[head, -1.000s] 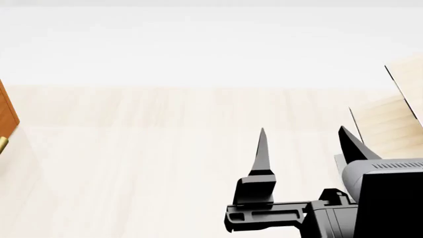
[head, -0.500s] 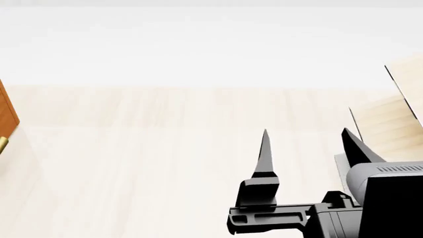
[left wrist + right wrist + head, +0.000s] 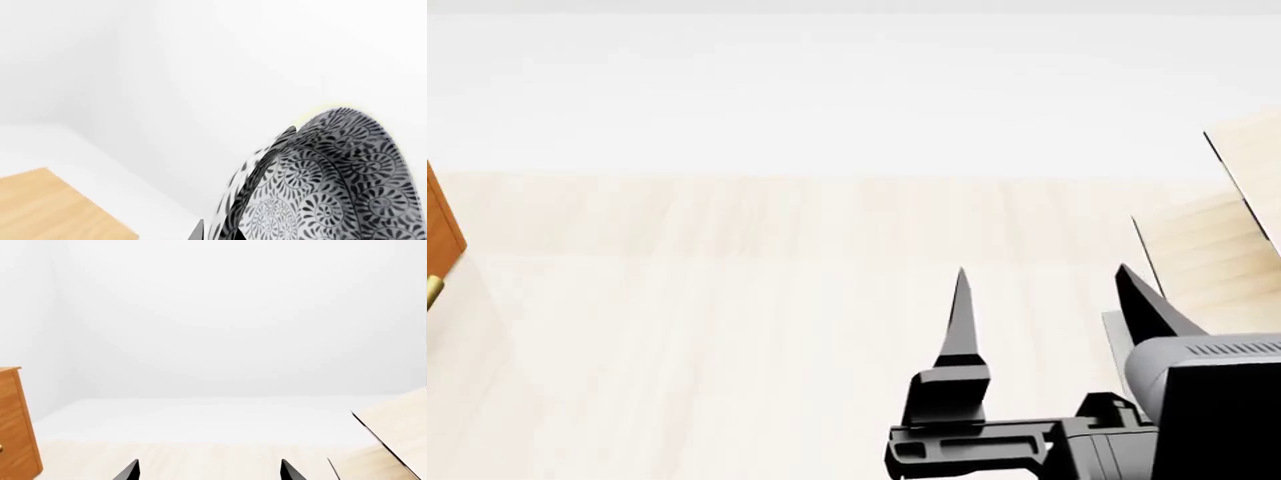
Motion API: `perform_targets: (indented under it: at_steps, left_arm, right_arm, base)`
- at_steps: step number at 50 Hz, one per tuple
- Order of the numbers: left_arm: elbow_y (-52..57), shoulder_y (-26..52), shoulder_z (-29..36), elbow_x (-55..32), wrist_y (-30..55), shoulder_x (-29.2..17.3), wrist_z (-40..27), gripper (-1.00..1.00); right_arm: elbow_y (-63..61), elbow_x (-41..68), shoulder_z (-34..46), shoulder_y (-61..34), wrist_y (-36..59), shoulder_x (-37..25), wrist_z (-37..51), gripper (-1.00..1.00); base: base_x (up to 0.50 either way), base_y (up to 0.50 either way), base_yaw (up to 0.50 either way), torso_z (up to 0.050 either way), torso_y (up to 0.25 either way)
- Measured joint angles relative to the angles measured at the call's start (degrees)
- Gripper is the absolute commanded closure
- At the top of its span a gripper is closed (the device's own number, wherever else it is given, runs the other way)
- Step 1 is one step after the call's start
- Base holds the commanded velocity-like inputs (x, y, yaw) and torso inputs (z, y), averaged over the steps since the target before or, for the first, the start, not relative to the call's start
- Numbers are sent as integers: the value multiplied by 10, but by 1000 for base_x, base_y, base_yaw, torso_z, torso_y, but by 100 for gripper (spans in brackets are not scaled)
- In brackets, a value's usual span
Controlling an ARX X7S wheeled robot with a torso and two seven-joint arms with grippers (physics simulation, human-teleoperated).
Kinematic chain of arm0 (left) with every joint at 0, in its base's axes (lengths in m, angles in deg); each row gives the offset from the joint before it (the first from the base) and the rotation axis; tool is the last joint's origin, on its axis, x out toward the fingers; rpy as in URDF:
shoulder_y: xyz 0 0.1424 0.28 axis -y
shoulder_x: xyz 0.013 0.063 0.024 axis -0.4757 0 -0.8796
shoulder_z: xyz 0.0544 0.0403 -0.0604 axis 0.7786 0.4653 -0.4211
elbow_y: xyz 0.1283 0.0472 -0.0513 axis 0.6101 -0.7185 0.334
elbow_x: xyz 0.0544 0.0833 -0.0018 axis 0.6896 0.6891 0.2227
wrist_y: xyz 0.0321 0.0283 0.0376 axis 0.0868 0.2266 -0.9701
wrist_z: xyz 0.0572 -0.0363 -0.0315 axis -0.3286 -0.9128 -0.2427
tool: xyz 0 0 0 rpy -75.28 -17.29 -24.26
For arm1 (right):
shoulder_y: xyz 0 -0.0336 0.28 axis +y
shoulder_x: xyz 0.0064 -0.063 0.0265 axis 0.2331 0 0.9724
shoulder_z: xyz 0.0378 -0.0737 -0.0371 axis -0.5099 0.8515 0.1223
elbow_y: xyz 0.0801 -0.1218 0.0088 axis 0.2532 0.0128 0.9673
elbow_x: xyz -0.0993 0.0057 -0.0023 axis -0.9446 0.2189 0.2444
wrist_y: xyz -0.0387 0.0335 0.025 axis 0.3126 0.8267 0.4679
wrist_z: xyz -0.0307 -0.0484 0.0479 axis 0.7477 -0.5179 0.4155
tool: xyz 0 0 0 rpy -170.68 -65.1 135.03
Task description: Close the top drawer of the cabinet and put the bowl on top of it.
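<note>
A: Item one, the floor [image 3: 761, 330]: pale wood planks, filling most of your head view.

B: Item two?

A: The cabinet [image 3: 17, 425], orange-brown wood. Only a sliver shows, at the far left edge of your head view, with a glint of a brass handle [image 3: 433, 290] there. You cannot see the top drawer's front well enough to say whether it is shut.

B: And on the other side?

A: A pale plywood shelf structure [image 3: 1228, 240], at the right edge of your head view.

B: The bowl?

A: The bowl [image 3: 320, 185], white with a dense grey floral pattern, sits tilted hard against the left wrist camera. A wood-coloured panel [image 3: 53, 210] lies beyond it. You appear to be carrying the bowl, but the left claw itself is barely visible, so I cannot tell its state.

B: The right claw [image 3: 1048, 320]?

A: Spread wide, holding nothing, its tips pointing ahead over the floor.

B: Advice?

A: Turn your view left until the cabinet is centred. Check the drawer before lowering anything. Keep the bowl level; tilted as it is, it could slip.
</note>
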Motion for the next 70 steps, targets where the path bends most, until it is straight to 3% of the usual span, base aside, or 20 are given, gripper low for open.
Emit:
perform_targets:
  at_steps: [33,70]
  left_arm:
    - [-58,-41,-1,58,-74,-36,29,100]
    - [-54,-74,-38,59,-95,-62,6,100]
  right_arm:
    - [4,-14,2,17,-13,-2,-8,-100]
    - [17,-25,19,6,-15,1,-12,-100]
  base:
    - [0,0,0,0,0]
    - [0,0,0,0,1]
